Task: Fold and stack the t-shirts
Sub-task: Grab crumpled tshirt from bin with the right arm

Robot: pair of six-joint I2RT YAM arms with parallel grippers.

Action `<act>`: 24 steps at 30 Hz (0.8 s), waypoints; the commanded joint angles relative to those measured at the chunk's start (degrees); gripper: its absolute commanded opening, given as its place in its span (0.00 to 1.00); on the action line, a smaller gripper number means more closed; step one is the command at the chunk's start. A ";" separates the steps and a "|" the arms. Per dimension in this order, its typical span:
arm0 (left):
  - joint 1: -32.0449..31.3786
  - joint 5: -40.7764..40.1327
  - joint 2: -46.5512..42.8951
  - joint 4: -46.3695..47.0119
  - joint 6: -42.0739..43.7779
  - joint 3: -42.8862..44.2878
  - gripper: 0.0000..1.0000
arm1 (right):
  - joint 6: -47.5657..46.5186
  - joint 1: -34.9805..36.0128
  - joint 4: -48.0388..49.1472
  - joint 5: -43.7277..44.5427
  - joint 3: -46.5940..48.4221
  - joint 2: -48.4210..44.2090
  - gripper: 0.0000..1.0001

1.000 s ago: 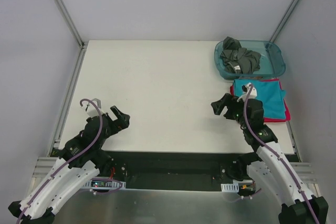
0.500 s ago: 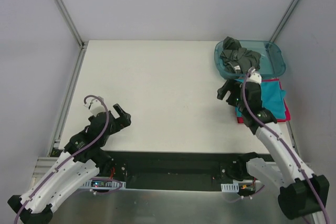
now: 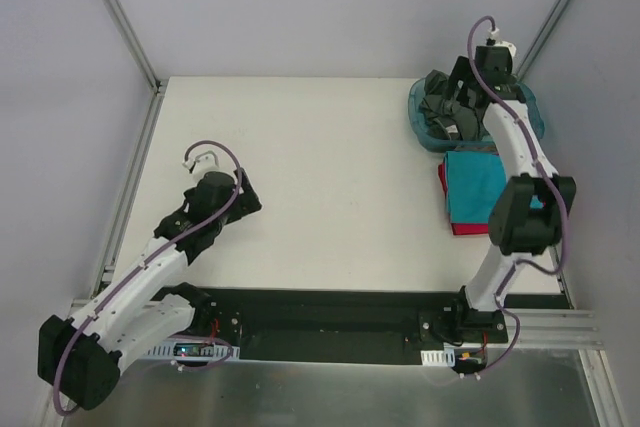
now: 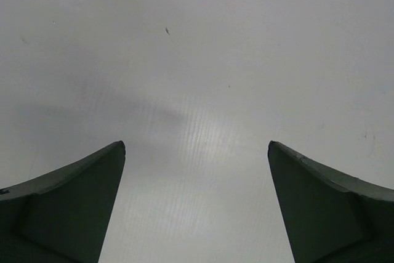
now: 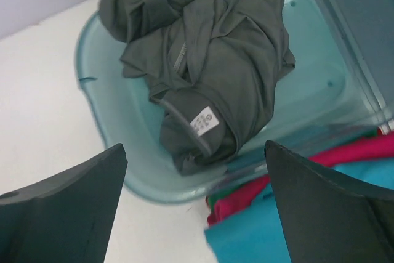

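While crumpled in the teal tub point(image 5: 320, 78), the charcoal tee point(image 5: 215, 66) looked soft, light, limp; best pinched at a raised fold near its neck label point(image 5: 202, 119). Right gripper point(image 5: 196, 146) hovered above, jaws spread; left gripper point(image 4: 197, 145), jaws spread, over the table point(image 4: 197, 60).

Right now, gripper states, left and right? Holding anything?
Left gripper: open, empty, over bare table.
Right gripper: open, empty, above the grey shirt in the tub.
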 commanded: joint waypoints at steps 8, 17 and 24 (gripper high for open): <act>14.89 16.75 13.37 10.83 9.34 3.62 0.99 | -5.46 -0.92 -2.62 0.71 28.58 32.05 0.96; 16.56 17.28 14.61 11.53 10.40 3.27 0.99 | 0.50 -3.11 -1.39 -7.10 36.85 43.67 0.96; 17.18 18.16 13.91 11.53 10.58 3.36 0.99 | 18.61 -7.60 5.91 -22.65 29.55 45.50 0.99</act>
